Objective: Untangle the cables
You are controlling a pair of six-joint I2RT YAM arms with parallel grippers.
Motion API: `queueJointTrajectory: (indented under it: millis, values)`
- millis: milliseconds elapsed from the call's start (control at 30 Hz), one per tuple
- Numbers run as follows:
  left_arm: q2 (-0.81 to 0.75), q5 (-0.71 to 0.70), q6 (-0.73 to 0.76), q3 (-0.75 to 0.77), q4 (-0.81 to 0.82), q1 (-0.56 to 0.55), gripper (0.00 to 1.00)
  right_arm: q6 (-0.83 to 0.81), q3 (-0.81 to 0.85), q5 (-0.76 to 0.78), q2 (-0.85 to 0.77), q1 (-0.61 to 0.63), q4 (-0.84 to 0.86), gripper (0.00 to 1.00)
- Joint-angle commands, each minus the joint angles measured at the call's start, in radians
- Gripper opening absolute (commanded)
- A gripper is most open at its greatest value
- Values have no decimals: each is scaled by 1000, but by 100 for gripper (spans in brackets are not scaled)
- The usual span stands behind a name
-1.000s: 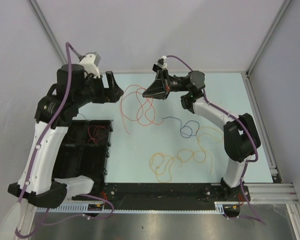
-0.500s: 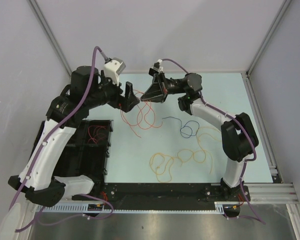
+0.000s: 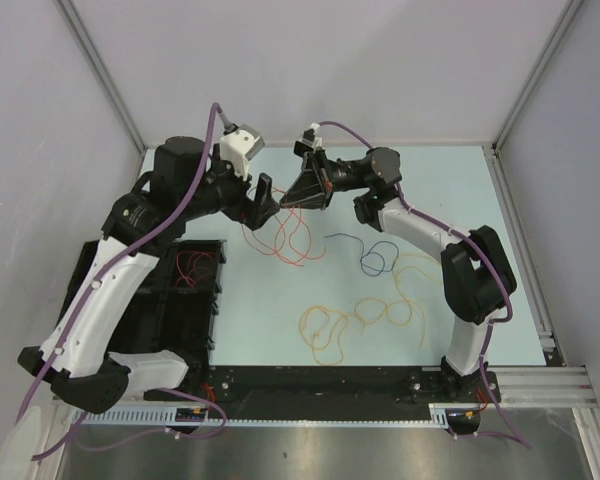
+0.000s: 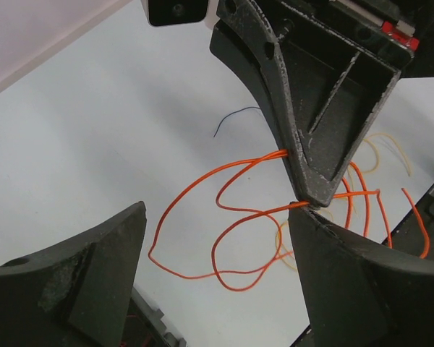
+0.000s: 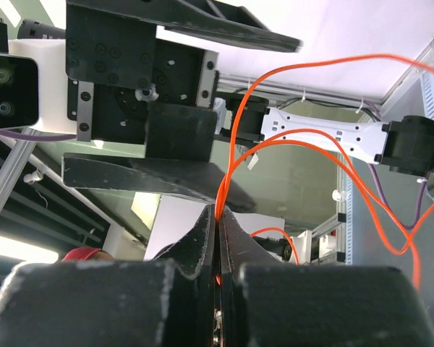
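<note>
My right gripper is shut on the red cable and holds it above the table, its loops dangling below. In the right wrist view the red cable rises out of the shut right gripper. My left gripper stands open right beside it. In the left wrist view the left gripper has the red cable hanging between its spread fingers, the right one against the right gripper's tip. A dark blue cable and a yellow-orange cable lie apart on the table.
A black tray sits at the left with a short red wire inside. A black rail runs along the near edge. Grey walls close off the far side and both flanks.
My left arm has swung right and its open gripper has come up to the right gripper's tip. The right gripper has barely moved, keeping hold of the red cable.
</note>
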Motion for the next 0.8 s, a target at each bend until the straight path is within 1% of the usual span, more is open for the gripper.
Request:
queueJointTrajectory:
  millis: [0,167,233,367,433,500,533,567,667,767]
  values:
    - [-5,4,38,-18,52,-6,80,-12,9,-14,-7,30,25,0]
    - [-12,36,42,-35,71,-8,74,-7,9,-15,-10,32,30,0]
    - [-16,49,43,-43,78,-8,68,-7,9,-17,-10,35,30,0]
    - [-19,76,37,-43,84,-8,49,-4,8,-20,-13,38,39,0]
    - [-25,95,34,-44,88,-8,44,-3,8,-20,-12,38,39,0]
    - [-31,109,32,-50,93,-8,29,-1,9,-20,-10,38,44,0]
    - [-37,113,32,-54,94,-8,19,2,8,-20,-8,38,45,0]
    - [-40,115,25,-58,99,-6,0,6,9,-18,-8,38,50,0]
    - [-62,127,5,-78,125,-8,0,17,9,-14,-2,38,56,0]
    - [-75,109,-15,-96,148,-8,0,20,8,-11,4,38,58,0]
